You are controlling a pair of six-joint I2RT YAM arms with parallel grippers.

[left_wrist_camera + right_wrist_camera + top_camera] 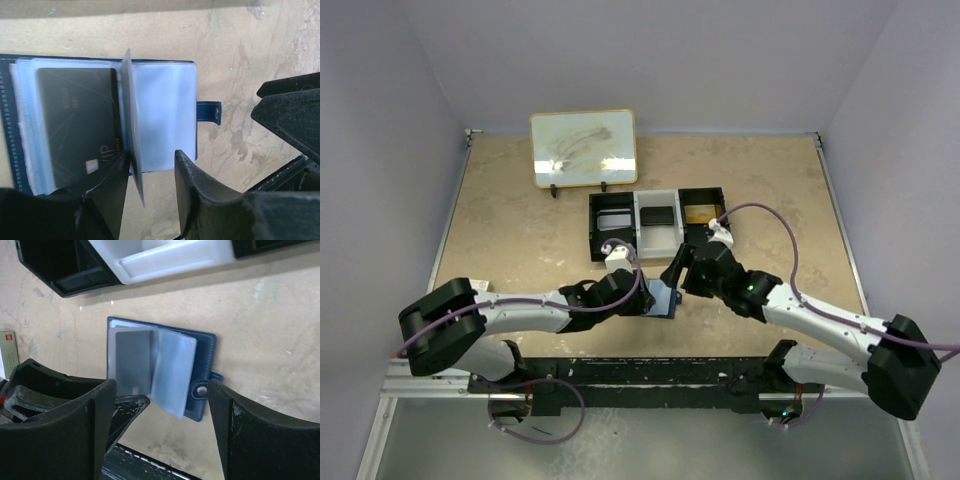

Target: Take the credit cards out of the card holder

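Observation:
The card holder (666, 299) lies open on the table between my two grippers. In the left wrist view its navy cover and tab (207, 111) show, with a dark card (75, 120) in the left pocket. One clear sleeve leaf (131, 130) stands up between my left gripper's (152, 155) open jaws, against the left finger. My left gripper (648, 297) is at the holder's near edge. In the right wrist view the holder (205, 350) lies open with a grey card (134, 362) showing. My right gripper (161, 385) is wide open and empty just above it (678, 272).
A black three-compartment tray (592, 225) with a white middle section stands just behind the holder, and it also shows in the right wrist view (60, 275). A small framed whiteboard (583, 148) stands at the back. A small red-and-white box (7, 352) lies left of the holder.

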